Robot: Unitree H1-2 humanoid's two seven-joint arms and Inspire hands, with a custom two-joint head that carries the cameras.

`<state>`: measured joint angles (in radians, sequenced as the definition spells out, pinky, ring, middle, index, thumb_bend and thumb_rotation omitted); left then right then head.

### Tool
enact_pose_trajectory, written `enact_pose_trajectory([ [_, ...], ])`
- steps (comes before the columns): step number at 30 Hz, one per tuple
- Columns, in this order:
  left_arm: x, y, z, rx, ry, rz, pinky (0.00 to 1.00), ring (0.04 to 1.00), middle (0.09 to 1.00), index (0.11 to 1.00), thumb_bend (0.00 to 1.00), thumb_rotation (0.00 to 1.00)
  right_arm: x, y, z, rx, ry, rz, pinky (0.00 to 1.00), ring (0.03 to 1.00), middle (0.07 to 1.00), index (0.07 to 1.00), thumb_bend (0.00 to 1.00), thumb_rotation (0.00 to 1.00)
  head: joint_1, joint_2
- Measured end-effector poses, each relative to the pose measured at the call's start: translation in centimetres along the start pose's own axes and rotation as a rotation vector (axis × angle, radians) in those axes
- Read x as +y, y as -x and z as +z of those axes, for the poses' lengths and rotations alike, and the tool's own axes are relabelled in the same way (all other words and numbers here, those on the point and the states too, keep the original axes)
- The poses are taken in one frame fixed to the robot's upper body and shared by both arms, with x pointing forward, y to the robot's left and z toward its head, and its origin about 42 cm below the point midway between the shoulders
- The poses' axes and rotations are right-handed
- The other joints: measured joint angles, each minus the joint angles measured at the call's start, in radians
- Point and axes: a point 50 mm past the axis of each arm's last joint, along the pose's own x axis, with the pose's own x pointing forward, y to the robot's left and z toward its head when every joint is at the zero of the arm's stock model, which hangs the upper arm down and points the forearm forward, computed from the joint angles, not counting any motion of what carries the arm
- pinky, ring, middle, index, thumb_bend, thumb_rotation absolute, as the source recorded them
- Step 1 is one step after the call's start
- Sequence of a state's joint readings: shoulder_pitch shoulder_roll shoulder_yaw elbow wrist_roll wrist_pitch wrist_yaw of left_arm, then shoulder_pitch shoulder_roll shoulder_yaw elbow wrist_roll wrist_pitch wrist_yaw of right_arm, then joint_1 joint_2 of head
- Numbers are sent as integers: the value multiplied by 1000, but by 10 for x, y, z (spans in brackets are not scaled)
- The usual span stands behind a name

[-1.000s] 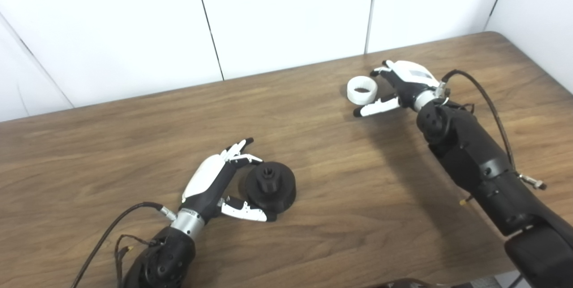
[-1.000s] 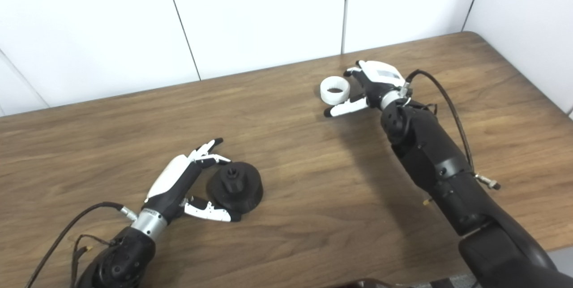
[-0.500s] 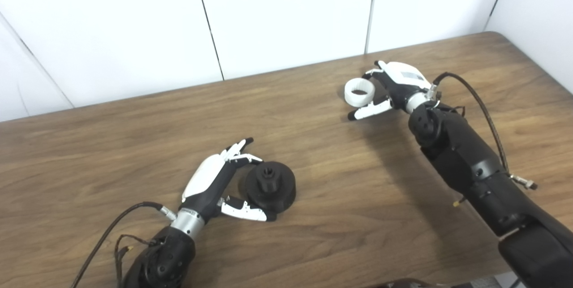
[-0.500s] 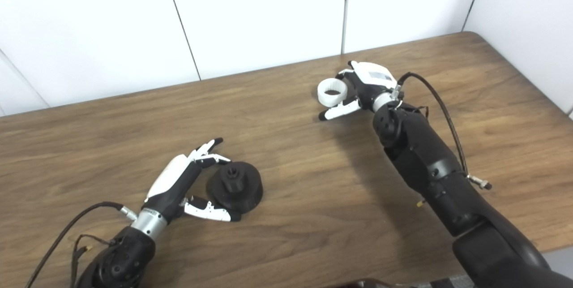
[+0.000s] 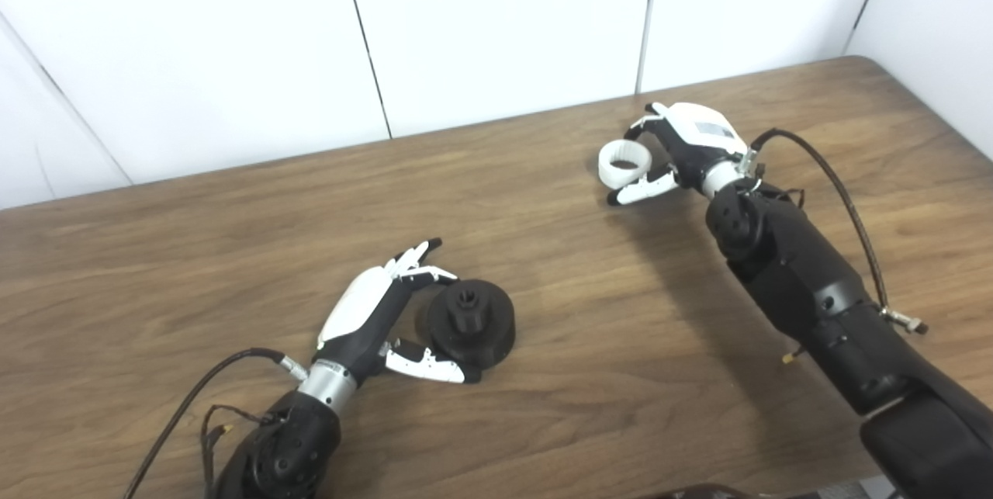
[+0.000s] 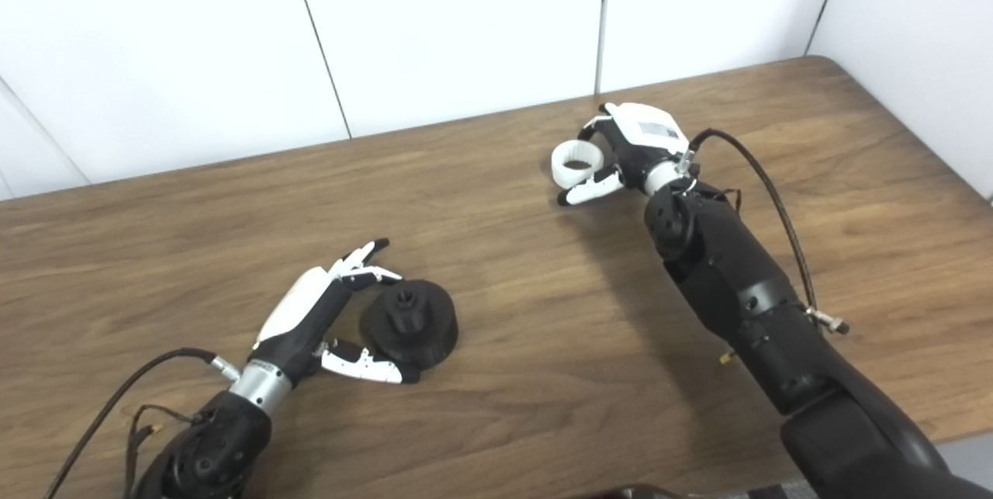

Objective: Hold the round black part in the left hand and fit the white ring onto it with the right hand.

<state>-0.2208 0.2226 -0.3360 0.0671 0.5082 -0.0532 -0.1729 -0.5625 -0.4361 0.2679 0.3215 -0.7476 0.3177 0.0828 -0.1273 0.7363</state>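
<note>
- Left eye view is showing the right hand (image 5: 686, 150) far out on the wooden table (image 5: 233, 235), closing in on the white ring (image 5: 625, 161); a second ago its fingers were standing wider around the ring, and now the thumb is lying just under it and the fingers are curling behind it.
- Whether that hand is truly gripping the ring yet, I cannot tell; it is looking like contact on both sides, with the ring seemingly on the tabletop or only just off it.
- The left hand (image 5: 372, 313) is not appearing to have shifted: it is cupping the round black part (image 5: 471, 322), thumb along the near edge, fingers spread by the far side, not clenched on it.
- The black part is sitting flat on the table, its toothed hub facing up, well apart from the ring.
- By my reckoning, the pick-up of the ring is under way, and the lift of the black part is not yet begun.
- A small grey label is showing on the back of the right hand, its writing too small to read.
</note>
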Motion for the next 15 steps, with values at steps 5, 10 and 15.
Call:
enact_pose_trajectory([
  [5, 0, 1, 0, 1, 2, -1, 1000, 1000, 1000, 608, 965, 314, -1, 0, 1, -16, -5, -20, 855, 898, 932, 688, 765, 359, -2, 3],
  [10, 0, 1, 0, 1, 2, -1, 1000, 1000, 1000, 605, 968, 312, -1, 0, 1, -18, -14, -19, 874, 901, 930, 675, 741, 350, 0, 5],
  [15, 0, 1, 0, 1, 0, 0, 1000, 1000, 1000, 606, 967, 317, 0, 0, 1, -17, -16, -19, 859, 891, 922, 648, 725, 349, 0, 9],
])
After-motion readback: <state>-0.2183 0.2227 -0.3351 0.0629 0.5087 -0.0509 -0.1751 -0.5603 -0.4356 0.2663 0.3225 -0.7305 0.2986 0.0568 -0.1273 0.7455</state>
